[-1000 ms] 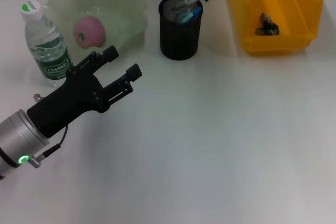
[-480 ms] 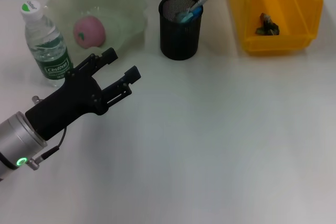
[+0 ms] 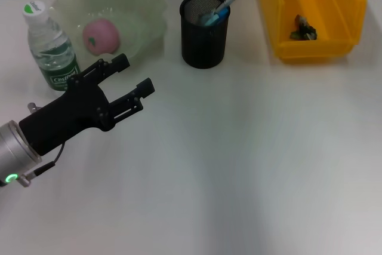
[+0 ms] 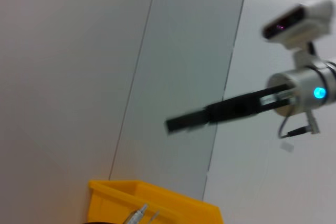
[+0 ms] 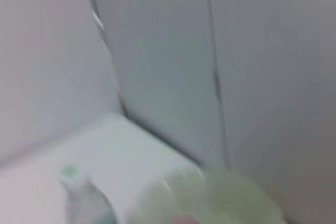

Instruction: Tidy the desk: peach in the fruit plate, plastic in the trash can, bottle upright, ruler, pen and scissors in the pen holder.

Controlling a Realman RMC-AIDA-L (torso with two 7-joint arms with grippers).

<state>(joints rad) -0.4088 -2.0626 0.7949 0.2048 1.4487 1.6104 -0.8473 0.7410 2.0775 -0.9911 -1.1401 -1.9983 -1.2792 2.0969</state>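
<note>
Left gripper (image 3: 132, 73), a matte black two-fingered claw on a silver arm cut off at the lower left of the head view, hangs with fingers spread and empty over the white desk (image 3: 250, 159). Behind it at upper left, the translucent green fruit plate (image 3: 149, 4) holds the pink peach (image 3: 101, 34), the clear bottle (image 3: 49, 46) stands upright beside it, and the yellow trash can (image 3: 352, 4) is cropped at upper right. Top centre, the black mesh pen holder (image 3: 205, 40) contains blue-and-silver items too tangled to tell apart; the right gripper (image 4: 176, 124) shows only in the left wrist view, blurred, its fingers unreadable.
</note>
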